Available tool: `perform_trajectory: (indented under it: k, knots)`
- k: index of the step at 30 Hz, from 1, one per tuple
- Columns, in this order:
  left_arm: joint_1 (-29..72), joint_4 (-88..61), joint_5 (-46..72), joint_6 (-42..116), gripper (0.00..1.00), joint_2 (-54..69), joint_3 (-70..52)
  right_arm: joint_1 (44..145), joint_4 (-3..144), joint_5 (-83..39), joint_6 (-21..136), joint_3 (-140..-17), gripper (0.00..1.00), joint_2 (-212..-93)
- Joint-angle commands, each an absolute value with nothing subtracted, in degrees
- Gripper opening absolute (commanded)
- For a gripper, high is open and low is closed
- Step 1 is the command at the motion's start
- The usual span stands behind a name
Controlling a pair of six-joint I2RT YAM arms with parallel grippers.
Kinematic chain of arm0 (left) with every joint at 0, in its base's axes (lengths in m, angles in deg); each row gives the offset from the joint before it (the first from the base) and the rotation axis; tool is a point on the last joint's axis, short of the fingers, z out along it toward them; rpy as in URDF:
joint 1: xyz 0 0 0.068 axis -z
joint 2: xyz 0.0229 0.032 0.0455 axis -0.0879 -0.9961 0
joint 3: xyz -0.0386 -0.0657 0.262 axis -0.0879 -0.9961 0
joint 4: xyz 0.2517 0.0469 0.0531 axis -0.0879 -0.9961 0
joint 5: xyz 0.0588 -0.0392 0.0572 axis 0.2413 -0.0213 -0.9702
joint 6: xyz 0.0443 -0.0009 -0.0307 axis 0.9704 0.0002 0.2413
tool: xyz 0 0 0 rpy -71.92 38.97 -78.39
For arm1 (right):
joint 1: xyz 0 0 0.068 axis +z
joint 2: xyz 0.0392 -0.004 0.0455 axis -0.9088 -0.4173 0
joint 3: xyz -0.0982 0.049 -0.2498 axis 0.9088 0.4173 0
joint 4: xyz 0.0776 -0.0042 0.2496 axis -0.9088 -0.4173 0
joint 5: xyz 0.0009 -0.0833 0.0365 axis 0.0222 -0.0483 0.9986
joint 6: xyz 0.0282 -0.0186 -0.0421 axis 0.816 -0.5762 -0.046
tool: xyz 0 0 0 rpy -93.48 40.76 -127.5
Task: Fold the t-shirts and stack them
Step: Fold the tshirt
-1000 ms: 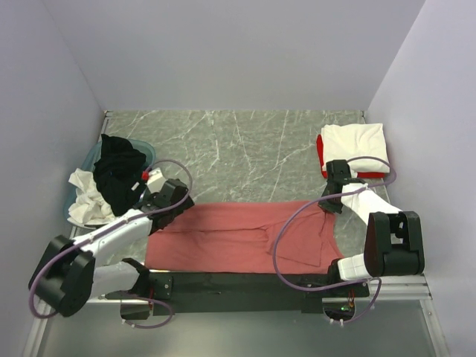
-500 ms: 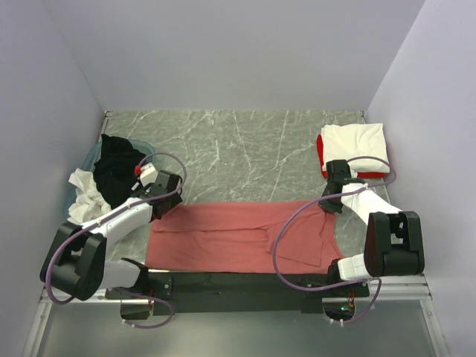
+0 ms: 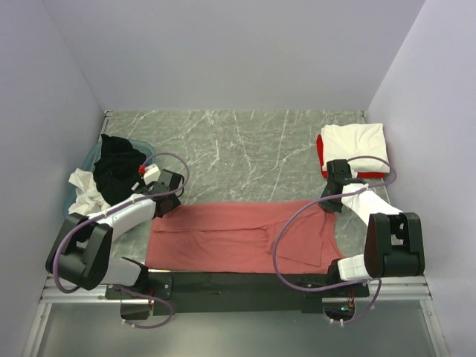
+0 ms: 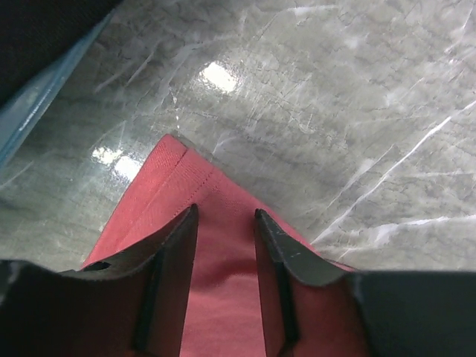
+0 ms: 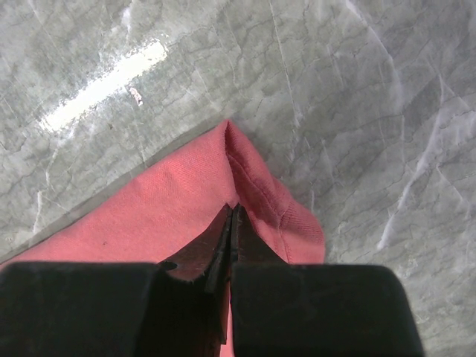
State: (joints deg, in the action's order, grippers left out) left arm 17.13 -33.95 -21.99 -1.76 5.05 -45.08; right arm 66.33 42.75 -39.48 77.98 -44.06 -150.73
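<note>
Grey marble counter [image 3: 245,141], plain lilac walls on three sides. Nearest the arm bases, the salmon-pink shirt [image 3: 223,234] lies flat along the near edge with its long axis running left-right across both arms. So each far corner belongs to the arm on its own side and nothing needs to cross over. Left claw [image 4: 226,216] sits right over the far-left corner. Its jaws are apart and straddle the hem, with cloth between them but a visible gap on both sides, so it's not clamped. Right claw [image 5: 231,212] is pinched tight on the far-right corner, with a ridge of fabric running into the closed tips. The corners lie just ahead of each claw and the shirt body lies behind, toward the bases. My guess is the next move is a brief pinch by the left claw, after which both claws let go of the cloth. Further out on the right, a folded cream-white shirt [image 3: 355,145] sits on a red shirt [image 3: 321,152], well apart from the pink one. Far left, the teal basin [image 4: 33,100] holds a black shirt [image 3: 119,167], with a crumpled white shirt [image 3: 85,195] spilling beside it, both unfolded.
</note>
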Motion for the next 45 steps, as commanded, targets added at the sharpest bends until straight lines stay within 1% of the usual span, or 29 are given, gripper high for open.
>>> perform_trajectory:
  k: [1, 4, 5, 7, 11, 21, 29, 31, 32, 34, 35, 37, 38, 41, 42, 43, 45]
  knots:
    - [16.93, -33.55, -21.46, -0.31, 0.41, 4.32, -43.76, 65.78, 44.41, -40.01, 77.35, -44.86, 0.00, -148.98]
    - [16.84, -33.64, -21.11, 0.05, 0.27, 2.65, -42.97, 65.78, 44.41, -39.83, 77.26, -44.86, 0.00, -148.90]
    - [16.84, -33.81, -21.11, 0.13, 0.13, 2.38, -42.88, 65.78, 44.41, -39.92, 77.26, -44.86, 0.00, -148.98]
    - [16.84, -34.08, -21.29, 0.31, 0.01, 1.77, -42.53, 65.78, 44.41, -40.18, 77.26, -44.86, 0.00, -149.07]
    - [16.49, -34.51, -21.64, 0.57, 0.01, 1.24, -42.35, 65.86, 44.41, -40.79, 77.17, -45.04, 0.00, -149.42]
    - [15.09, -36.54, -21.91, 0.31, 0.01, 6.33, -42.97, 65.78, 43.97, -42.47, 77.43, -45.39, 0.00, -149.16]
    - [14.03, -36.80, -20.94, 1.01, 0.01, 7.04, -42.88, 65.69, 43.88, -42.12, 77.43, -45.39, 0.00, -149.25]
    - [14.12, -36.89, -20.76, 1.19, 0.04, 6.60, -42.35, 65.78, 44.06, -42.03, 77.17, -45.48, 0.00, -149.33]
    - [14.03, -37.06, -20.76, 1.28, 0.14, 6.43, -42.09, 65.78, 43.97, -41.94, 77.08, -45.74, 0.00, -149.60]
    - [14.03, -37.85, -21.02, 1.28, 0.28, 6.42, -41.04, 65.78, 43.62, -41.94, 76.73, -46.09, 0.00, -149.77]
    - [14.03, -38.12, -20.94, 1.36, 0.41, 6.69, -40.69, 65.78, 43.53, -41.85, 76.73, -46.18, 0.00, -149.69]
    - [14.03, -38.47, -20.67, 1.89, 0.52, 7.83, -39.81, 65.78, 43.27, -41.76, 76.73, -46.27, 0.01, -149.25]
    - [14.03, -38.65, -20.41, 1.89, 0.58, 8.35, -39.45, 65.78, 43.27, -41.85, 76.73, -46.27, 0.04, -148.55]
    - [14.20, -39.09, -19.54, 2.77, 0.65, 10.81, -38.40, 65.78, 42.74, -42.12, 76.82, -46.44, 0.24, -146.71]
    - [14.38, -39.17, -19.18, 3.21, 0.65, 11.95, -37.96, 65.78, 42.31, -42.29, 76.91, -46.62, 0.34, -146.26]
    - [14.56, -39.26, -19.01, 3.38, 0.65, 12.40, -37.78, 65.78, 42.13, -42.90, 77.17, -46.79, 0.49, -145.74]
    - [15.61, -39.79, -18.65, 3.39, 0.66, 13.54, -37.26, 65.87, 41.07, -43.52, 77.43, -47.50, 0.58, -144.33]
